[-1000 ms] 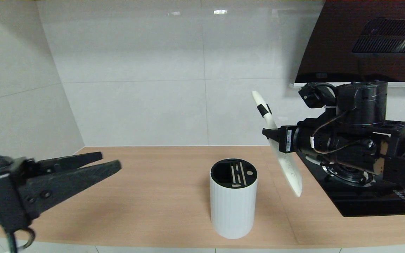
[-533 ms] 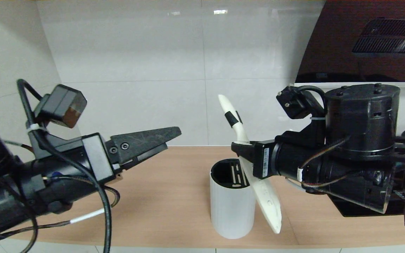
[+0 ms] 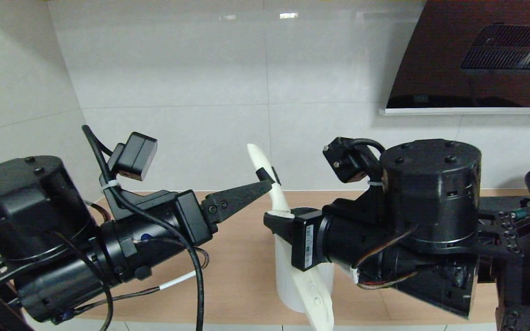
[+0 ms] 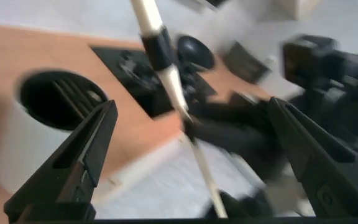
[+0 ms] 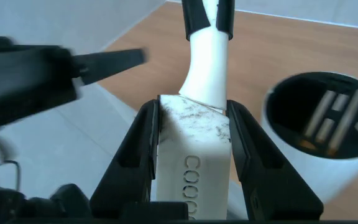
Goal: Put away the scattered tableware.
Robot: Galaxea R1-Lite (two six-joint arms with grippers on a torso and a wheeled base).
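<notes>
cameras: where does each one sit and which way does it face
Head view: on the head, looking forward and down at the counter; the left pincer and right pincer show close together.
Left wrist view: on the left wrist, looking out between its open fingers at the knife.
Right wrist view: on the right wrist, looking along its pincer, shut on the knife, toward the left pincer.
Shared: both wrist views show the knife and the holder.

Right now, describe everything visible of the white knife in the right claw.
The white knife looks like smooth plastic or ceramic: a rounded handle ringed by a black band, a broad blade bearing print. It tilts, handle up, blade down in front of the white holder. The right claw is shut on its middle; the open left claw brackets the handle, contact unclear.
</notes>
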